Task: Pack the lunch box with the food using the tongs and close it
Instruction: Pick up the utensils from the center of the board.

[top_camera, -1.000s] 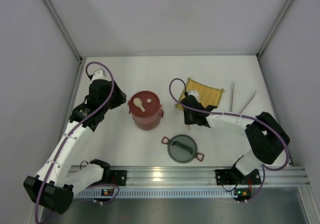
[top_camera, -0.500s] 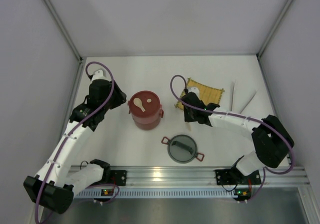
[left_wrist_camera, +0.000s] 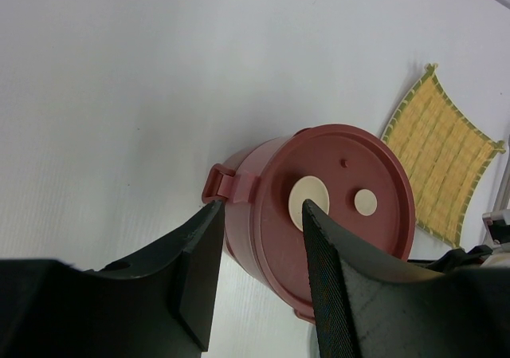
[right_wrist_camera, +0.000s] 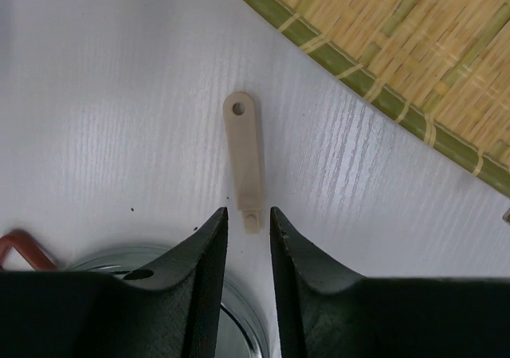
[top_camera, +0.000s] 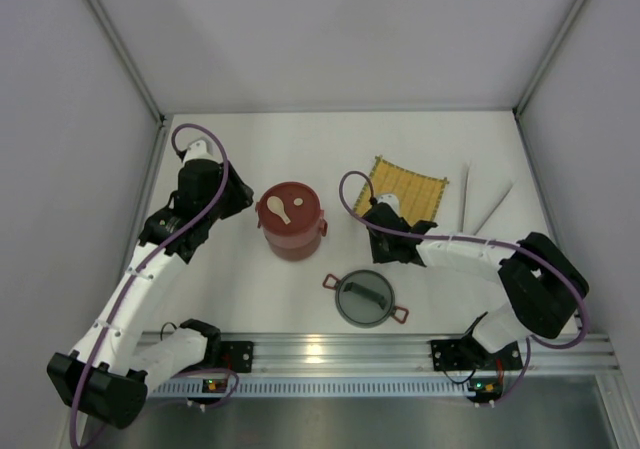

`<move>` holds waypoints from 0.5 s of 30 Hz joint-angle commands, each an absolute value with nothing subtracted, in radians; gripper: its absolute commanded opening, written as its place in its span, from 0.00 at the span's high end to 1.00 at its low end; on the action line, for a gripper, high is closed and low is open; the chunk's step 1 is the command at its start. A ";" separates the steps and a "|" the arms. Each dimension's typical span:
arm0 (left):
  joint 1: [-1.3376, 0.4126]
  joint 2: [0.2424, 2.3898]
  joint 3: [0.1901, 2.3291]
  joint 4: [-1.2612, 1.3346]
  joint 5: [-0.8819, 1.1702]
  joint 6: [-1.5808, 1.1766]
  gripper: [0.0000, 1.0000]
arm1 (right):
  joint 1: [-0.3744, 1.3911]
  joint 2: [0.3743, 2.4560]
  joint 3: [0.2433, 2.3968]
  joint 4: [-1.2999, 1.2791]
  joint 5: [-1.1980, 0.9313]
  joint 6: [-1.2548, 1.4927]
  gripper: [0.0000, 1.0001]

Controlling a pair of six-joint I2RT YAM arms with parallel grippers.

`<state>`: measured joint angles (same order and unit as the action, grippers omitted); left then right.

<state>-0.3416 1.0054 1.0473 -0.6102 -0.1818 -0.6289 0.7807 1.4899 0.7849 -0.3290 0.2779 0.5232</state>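
The lunch box (top_camera: 291,220) is a round dark-red tiffin left of the middle, with a flat red lid that carries cream spoon-shaped pieces (left_wrist_camera: 309,201). My left gripper (top_camera: 238,201) stands open at the box's left side, its jaws (left_wrist_camera: 259,214) apart over the box's edge and clamping nothing. My right gripper (top_camera: 385,237) is open a little, low over the table. A cream strip (right_wrist_camera: 244,159) lies flat with its end just between the right gripper's (right_wrist_camera: 248,213) tips. The tongs (top_camera: 485,205) lie at the right. The food is out of view.
A yellow woven mat (top_camera: 411,190) lies just beyond the right gripper, its edge (right_wrist_camera: 382,103) close to the strip. The grey domed lid (top_camera: 366,298) with red handles sits near the front rail, just in front of the right gripper. White walls enclose the table.
My right gripper has opened and drawn back from the mat toward the grey lid, leaving the cream strip on the table. The left arm has not moved.
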 commanded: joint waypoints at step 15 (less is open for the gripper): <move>-0.345 0.991 1.075 -0.606 -0.181 -0.632 0.51 | 0.808 1.489 0.770 -0.273 0.279 0.549 0.74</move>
